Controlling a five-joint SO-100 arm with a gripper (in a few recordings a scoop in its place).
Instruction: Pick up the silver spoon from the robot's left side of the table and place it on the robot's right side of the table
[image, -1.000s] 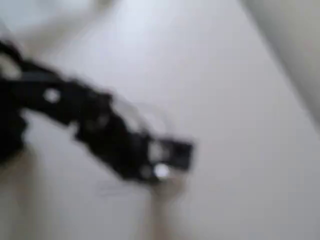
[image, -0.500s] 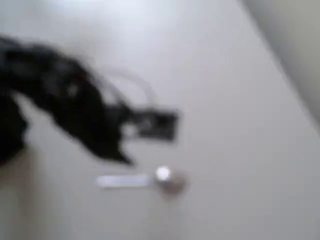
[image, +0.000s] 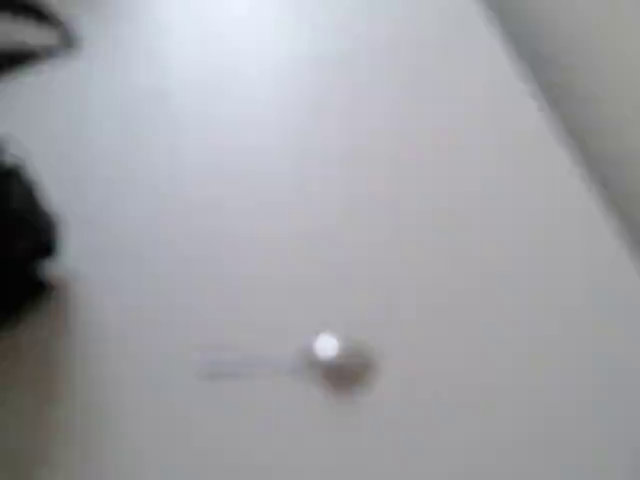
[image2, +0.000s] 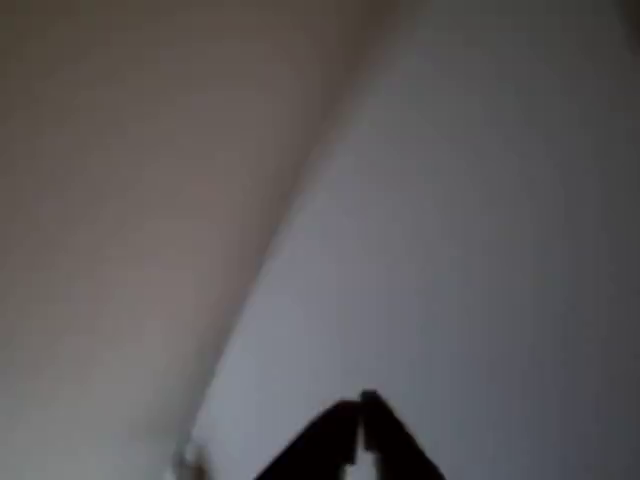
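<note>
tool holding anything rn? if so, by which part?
Nothing held. The tool shows its fingers together with nothing between them in the wrist view; the silver spoon lies alone on the table.

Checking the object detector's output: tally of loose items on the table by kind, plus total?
Silver spoon: 1, lying flat on the white table, handle pointing left in the overhead view.
Other loose items: 0.
Total: 1.
The gripper shows in the wrist view with its jaws together and nothing between them.

No text, label or number is readable anywhere.
</note>
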